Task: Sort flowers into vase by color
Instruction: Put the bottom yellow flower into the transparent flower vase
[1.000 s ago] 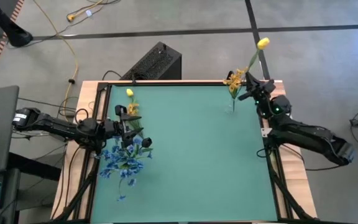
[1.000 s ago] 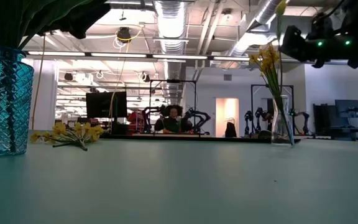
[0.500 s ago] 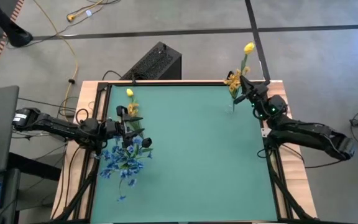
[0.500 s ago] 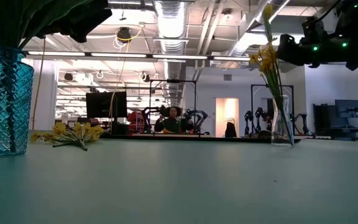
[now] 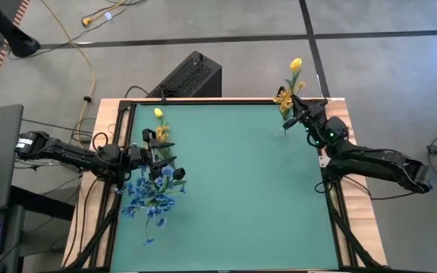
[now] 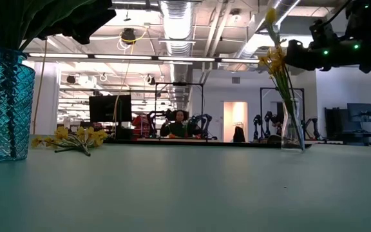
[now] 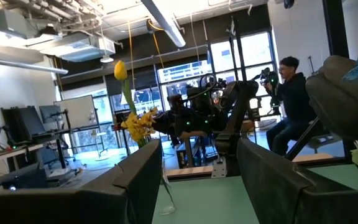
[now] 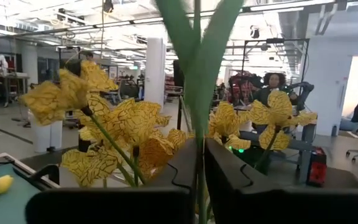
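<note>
A matte green table stands on grey floor in an open hall of ceiling ducts and strip lights, with a seated person far behind. The right gripper is clamped on a yellow tulip's stem above the slim clear vase of yellow flowers at the far right corner; its wrist view shows the fingers pinching the stem. The left gripper, jaws apart, hovers by the ribbed blue vase of blue flowers, while the low view shows a loose yellow bunch lying on the table.
</note>
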Robot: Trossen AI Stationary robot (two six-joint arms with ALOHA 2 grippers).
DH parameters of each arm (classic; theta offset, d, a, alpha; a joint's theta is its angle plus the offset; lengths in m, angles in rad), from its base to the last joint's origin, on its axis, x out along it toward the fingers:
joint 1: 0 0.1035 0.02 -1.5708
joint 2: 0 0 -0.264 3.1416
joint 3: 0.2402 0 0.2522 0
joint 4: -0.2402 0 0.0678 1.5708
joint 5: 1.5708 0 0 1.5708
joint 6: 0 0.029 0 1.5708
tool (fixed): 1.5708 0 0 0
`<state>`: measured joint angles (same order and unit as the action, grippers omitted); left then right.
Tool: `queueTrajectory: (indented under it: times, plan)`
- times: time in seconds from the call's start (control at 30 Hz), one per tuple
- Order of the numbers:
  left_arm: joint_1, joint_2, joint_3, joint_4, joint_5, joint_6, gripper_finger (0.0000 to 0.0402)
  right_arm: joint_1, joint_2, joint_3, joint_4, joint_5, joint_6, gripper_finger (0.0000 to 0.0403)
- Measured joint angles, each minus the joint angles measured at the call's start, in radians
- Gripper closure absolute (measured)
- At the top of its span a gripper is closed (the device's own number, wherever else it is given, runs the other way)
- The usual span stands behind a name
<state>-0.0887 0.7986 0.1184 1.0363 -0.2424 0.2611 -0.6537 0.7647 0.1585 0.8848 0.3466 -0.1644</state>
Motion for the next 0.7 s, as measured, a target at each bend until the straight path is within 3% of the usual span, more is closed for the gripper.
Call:
queueTrajectory:
  times: [0.27, 0.7]
  plan:
    - [0.000, 0.000, 0.000, 0.000, 0.000, 0.000, 0.0203, 0.000, 0.000, 0.000, -0.007, 0.020, -0.026, 0.0307]
    - [0.000, 0.000, 0.000, 0.000, 0.000, 0.008, 0.0203, 0.042, -0.018, 0.001, -0.016, 0.054, -0.111, 0.0192]
